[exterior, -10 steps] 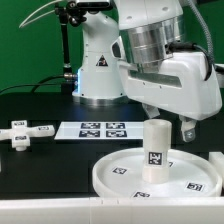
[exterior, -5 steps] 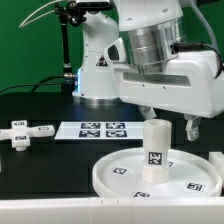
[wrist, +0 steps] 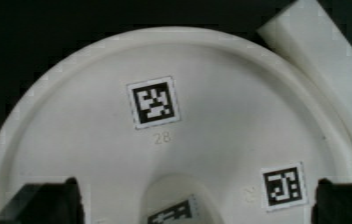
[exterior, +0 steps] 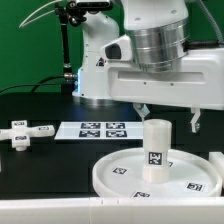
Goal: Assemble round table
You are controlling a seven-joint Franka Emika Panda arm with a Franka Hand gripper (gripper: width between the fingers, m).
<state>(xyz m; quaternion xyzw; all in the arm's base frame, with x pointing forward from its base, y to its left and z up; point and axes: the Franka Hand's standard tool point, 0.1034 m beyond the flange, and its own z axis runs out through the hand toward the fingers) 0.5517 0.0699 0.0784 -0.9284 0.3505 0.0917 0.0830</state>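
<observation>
Pincer (exterior: pixel 169 117) spread wide, empty, poised over leg (exterior: pixel 155 150). Leg stands upright just below, at middle of disc (exterior: pixel 103 176), probably seated in socket; open jaws look set to straddle it.

Black counter (exterior: pixel 45 170) carrying white parts.
The thin flat white marker board (exterior: pixel 100 129) lies mid-counter, in front of the arm's white base (exterior: pixel 100 85). A small white cross-shaped plastic piece (exterior: pixel 22 131) with tags lies near the board, toward the exterior view's left. The large white rimmed round plastic disc (exterior: pixel 190 170) rests nearer the camera, with a white block (exterior: pixel 216 160) just beside its rim.
</observation>
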